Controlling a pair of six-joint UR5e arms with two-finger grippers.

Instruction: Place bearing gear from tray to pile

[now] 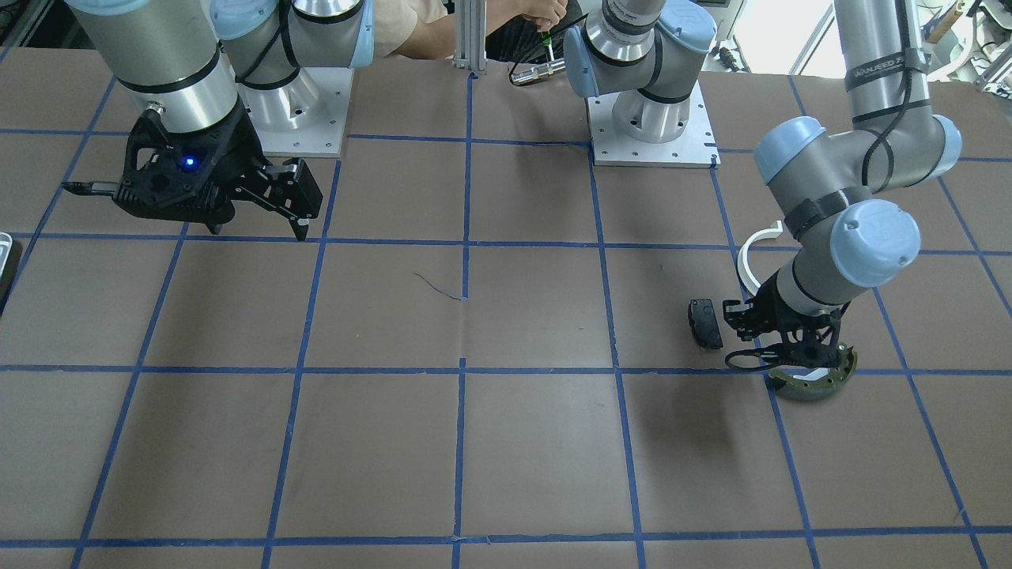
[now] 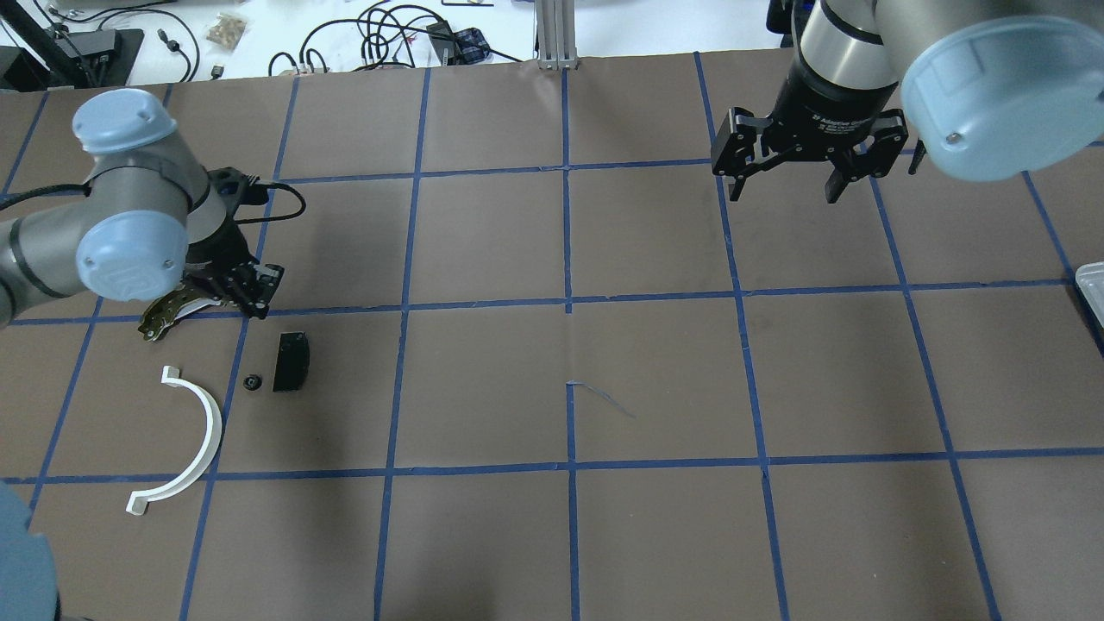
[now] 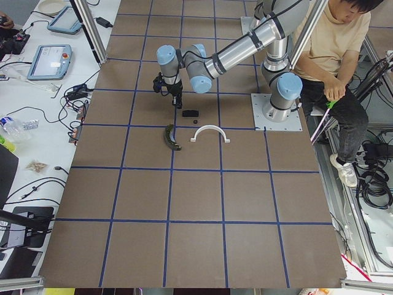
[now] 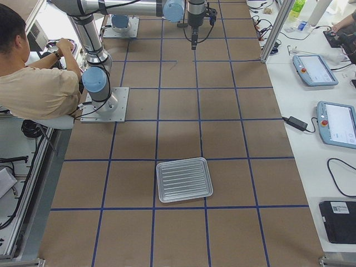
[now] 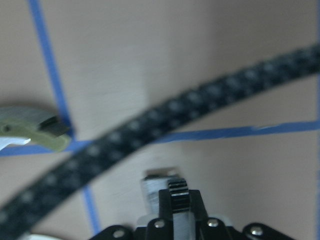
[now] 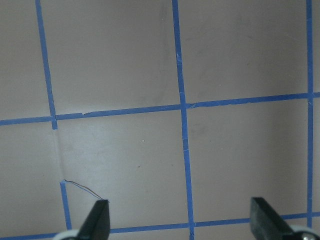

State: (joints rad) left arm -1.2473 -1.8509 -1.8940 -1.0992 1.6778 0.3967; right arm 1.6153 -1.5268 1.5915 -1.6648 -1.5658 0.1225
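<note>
In the left wrist view my left gripper (image 5: 178, 200) is shut on a small black toothed bearing gear (image 5: 178, 191), held low over the table. It hovers in the pile area (image 2: 254, 289) beside the olive-green brake shoe (image 2: 166, 312). Close by lie the black plate (image 2: 291, 362), another tiny black gear (image 2: 252, 382) and the white half-ring (image 2: 197, 431). The tray (image 4: 183, 179) sits far off on the right side and looks empty; only its corner (image 2: 1091, 285) shows overhead. My right gripper (image 2: 785, 177) hangs open and empty above bare table.
A black braided cable (image 5: 150, 132) crosses the left wrist view. A person (image 3: 334, 43) sits behind the robot bases. Screens and cables line the side benches. Blue tape lines grid the brown table (image 2: 569, 388).
</note>
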